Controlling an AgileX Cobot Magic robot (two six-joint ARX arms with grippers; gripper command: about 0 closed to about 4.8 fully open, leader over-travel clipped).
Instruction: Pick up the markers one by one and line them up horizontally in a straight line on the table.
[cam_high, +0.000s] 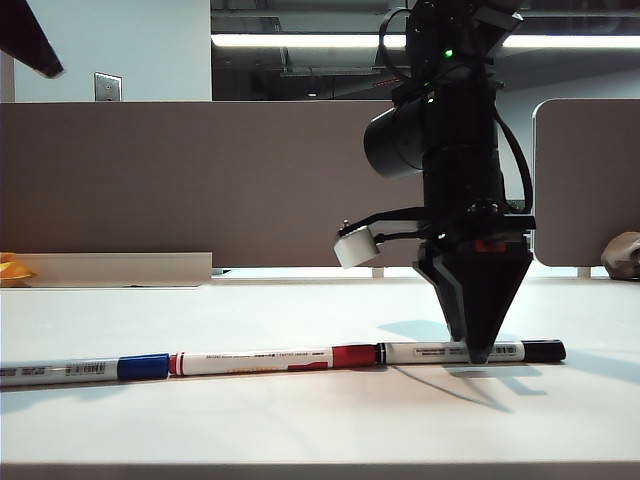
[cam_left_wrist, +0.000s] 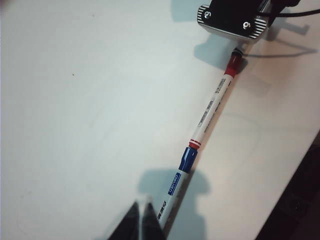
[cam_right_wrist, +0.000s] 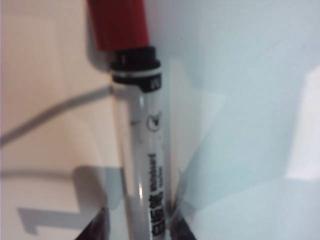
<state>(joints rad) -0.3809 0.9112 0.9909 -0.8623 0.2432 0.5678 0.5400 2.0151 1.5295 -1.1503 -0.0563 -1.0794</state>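
Note:
Three white-barrelled markers lie end to end in a near-straight row on the table (cam_high: 300, 425): blue (cam_high: 80, 371) at the left, red (cam_high: 260, 360) in the middle, black (cam_high: 430, 352) at the right. My right gripper (cam_high: 478, 352) points straight down over the black marker. In its wrist view the gripper (cam_right_wrist: 140, 230) is open, its fingers standing either side of the black marker's barrel (cam_right_wrist: 145, 150), with a gap showing on one side. The red marker's end (cam_right_wrist: 120, 25) abuts the black one. My left gripper (cam_left_wrist: 142, 212) is shut and empty high above the blue marker (cam_left_wrist: 176, 185), which meets the red marker (cam_left_wrist: 210, 107).
Grey-brown divider panels (cam_high: 200, 180) stand behind the table, with a white ledge (cam_high: 120, 268) at their foot. A yellow thing (cam_high: 12, 268) sits at the far left and a tan object (cam_high: 622, 255) at the far right. The table's edge (cam_left_wrist: 295, 200) runs near the marker row.

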